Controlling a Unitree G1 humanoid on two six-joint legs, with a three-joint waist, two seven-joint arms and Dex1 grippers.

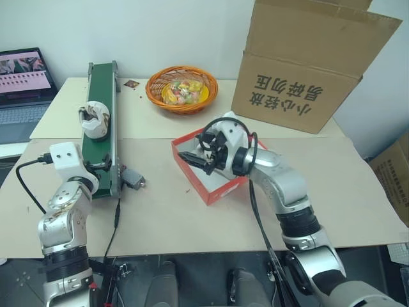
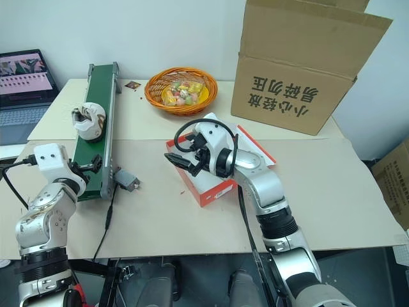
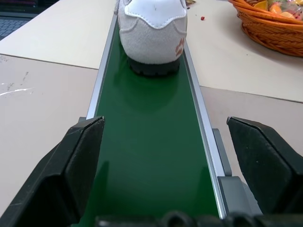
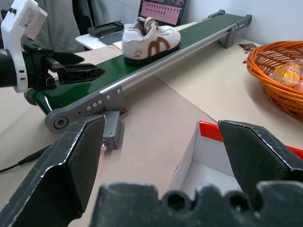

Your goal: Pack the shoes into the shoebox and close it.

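Note:
One cream shoe point(image 1: 94, 119) with tan patches stands on the green conveyor belt point(image 1: 102, 147), heel point(image 3: 151, 33) towards my left gripper. My left gripper point(image 3: 163, 161) is open at the near end of the belt, a fair stretch short of the shoe, its fingers point(image 3: 71, 175) spread narrower than the belt. The red shoebox point(image 1: 220, 188) lies open mid-table, showing its white inside point(image 4: 208, 161), with the lid point(image 2: 259, 150) folded back behind my arm. My right gripper point(image 1: 193, 160) hovers open over the box's left end, nothing between its fingers point(image 4: 61, 175).
An orange wicker basket point(image 1: 182, 89) of small items sits behind the shoebox. A big brown carton point(image 1: 300, 70) with black letters stands at the back right. A laptop point(image 1: 22, 83) is at the far left. A small grey unit point(image 1: 132, 180) and cable lie by the belt's near end.

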